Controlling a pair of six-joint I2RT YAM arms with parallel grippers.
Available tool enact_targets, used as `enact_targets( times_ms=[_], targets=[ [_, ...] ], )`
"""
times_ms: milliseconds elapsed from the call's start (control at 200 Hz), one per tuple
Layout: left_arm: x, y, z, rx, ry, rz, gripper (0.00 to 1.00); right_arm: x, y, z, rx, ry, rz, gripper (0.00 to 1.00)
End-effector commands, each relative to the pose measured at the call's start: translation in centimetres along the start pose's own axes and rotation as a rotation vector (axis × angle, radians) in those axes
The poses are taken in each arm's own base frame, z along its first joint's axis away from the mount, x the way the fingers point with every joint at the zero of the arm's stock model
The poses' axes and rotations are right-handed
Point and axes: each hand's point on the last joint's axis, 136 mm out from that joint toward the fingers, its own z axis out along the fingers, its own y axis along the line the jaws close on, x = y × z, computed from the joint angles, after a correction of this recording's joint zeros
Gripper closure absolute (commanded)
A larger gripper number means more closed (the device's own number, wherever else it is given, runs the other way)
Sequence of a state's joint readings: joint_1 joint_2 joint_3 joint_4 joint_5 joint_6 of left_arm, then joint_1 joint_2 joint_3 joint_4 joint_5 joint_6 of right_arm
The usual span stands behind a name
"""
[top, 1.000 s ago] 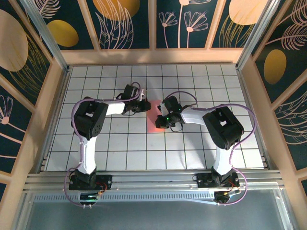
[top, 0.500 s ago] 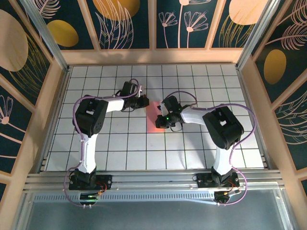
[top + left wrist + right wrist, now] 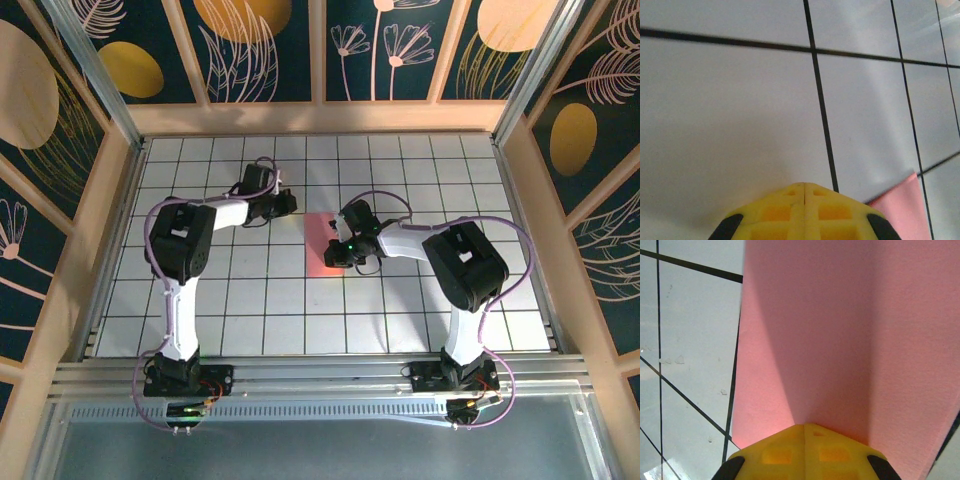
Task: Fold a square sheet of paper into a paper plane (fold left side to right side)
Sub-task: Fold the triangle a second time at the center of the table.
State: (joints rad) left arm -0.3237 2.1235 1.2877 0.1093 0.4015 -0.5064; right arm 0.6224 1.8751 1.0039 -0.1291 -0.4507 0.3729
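Observation:
The square sheet of paper (image 3: 318, 240) is salmon pink and lies flat on the white grid table as a narrow upright rectangle, about one square wide. In the right wrist view the paper (image 3: 830, 325) shows a straight shadow edge running along its right part. My right gripper (image 3: 336, 252) (image 3: 805, 426) is shut, its yellow tip resting on the sheet near its front end. My left gripper (image 3: 288, 203) (image 3: 804, 185) is shut and empty, over bare table up and left of the sheet. A corner of the paper (image 3: 905, 207) shows at the lower right of the left wrist view.
The table (image 3: 400, 310) is a white surface with black grid lines, walled by wooden rails (image 3: 120, 220) on the left, right and back. Both arm bases stand at the near edge, and open grid lies in front of the sheet.
My left gripper has drawn back up and to the left, off the sheet's top left corner. The right gripper and the paper have stayed where they were.

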Motion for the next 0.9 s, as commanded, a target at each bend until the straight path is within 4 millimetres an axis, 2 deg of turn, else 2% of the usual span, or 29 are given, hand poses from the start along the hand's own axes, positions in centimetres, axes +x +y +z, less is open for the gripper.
enact_targets(
  times_ms=[0,140,255,395,666,896],
  targets=[
    [-0.1,-2.3,-3.8,0.045,-0.032,0.005,0.98,5.4,-4.7,1.1,0.146,0.158,0.136,1.0],
    [4.3,-4.6,-5.5,0.1,0.043,-0.016,0.98,5.1,-4.4,1.0,0.142,0.144,0.146,1.0],
    [8.0,-6.3,-5.0,0.148,0.117,-0.046,0.98,5.0,-4.4,1.0,0.141,0.14,0.15,1.0],
    [10.0,-7.9,-3.7,0.178,0.157,-0.057,0.98,5.0,-4.3,1.1,0.143,0.143,0.151,1.0],
    [11.3,-5.6,-1.7,0.087,0.206,-0.07,0.98,5.0,-4.2,1.1,0.141,0.144,0.149,1.0],
    [12.2,-3.5,-1.1,0.002,0.22,-0.082,0.99,4.1,-2.8,0.8,0.102,0.126,0.137,1.0]
  ],
)
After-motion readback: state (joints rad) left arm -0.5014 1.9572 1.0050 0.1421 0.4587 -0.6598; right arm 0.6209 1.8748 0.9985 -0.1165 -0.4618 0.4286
